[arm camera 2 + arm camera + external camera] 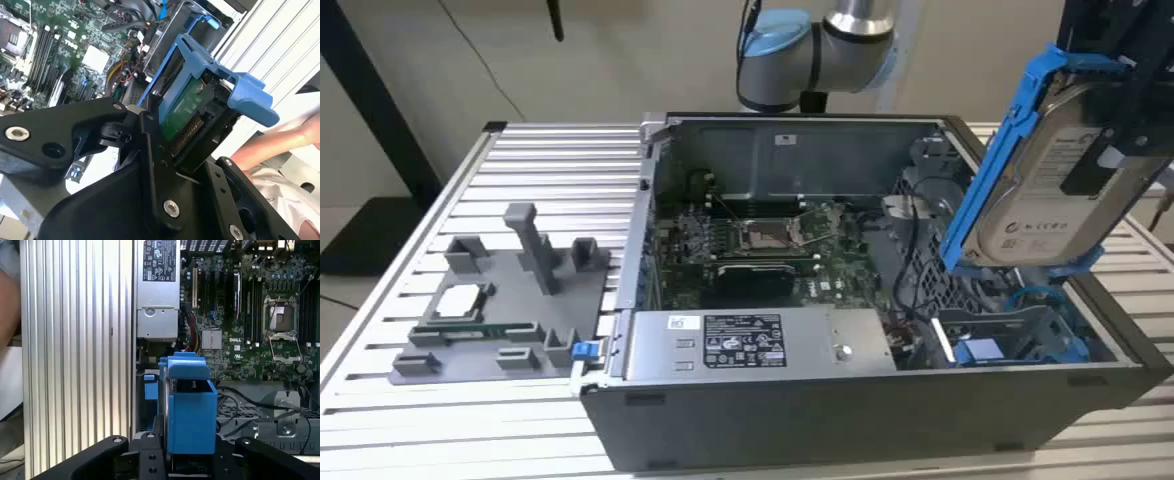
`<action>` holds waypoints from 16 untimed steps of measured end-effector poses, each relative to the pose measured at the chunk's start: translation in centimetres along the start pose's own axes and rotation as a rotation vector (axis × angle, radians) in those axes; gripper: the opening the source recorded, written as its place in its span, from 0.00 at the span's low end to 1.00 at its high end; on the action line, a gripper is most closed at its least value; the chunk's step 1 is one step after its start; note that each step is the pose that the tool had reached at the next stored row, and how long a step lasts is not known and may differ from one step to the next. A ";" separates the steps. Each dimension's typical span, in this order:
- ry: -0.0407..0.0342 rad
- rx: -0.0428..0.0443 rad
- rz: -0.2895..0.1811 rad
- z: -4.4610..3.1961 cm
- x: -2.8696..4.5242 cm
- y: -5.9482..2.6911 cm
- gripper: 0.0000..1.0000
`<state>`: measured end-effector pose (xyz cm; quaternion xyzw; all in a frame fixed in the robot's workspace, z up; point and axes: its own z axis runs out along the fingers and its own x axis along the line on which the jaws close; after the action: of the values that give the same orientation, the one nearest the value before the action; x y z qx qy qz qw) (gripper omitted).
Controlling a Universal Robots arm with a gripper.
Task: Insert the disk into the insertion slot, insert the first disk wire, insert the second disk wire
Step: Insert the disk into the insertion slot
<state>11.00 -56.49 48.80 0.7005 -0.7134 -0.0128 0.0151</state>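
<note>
Disk (1043, 200) (blue-framed) above insertion slot (1014, 332)

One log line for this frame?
gripper: shut on disk | disk: tilted, held above the computer case | slot: disk not in it

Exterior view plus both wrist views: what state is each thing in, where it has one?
disk: lifted, tilted, above the case, not in the slot.
gripper: shut on the disk.
insertion slot: empty.
computer case: side open, motherboard exposed.
</note>
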 end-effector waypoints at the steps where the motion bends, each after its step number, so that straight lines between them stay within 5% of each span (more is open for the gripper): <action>1: 0.0000 0.0000 0.000 0.00 0.00 0.00 0.00; 16: 0.0006 0.0001 0.000 0.30 -0.01 -0.35 0.00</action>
<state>11.33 -56.49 48.48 0.7005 -0.7134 -0.0125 0.0153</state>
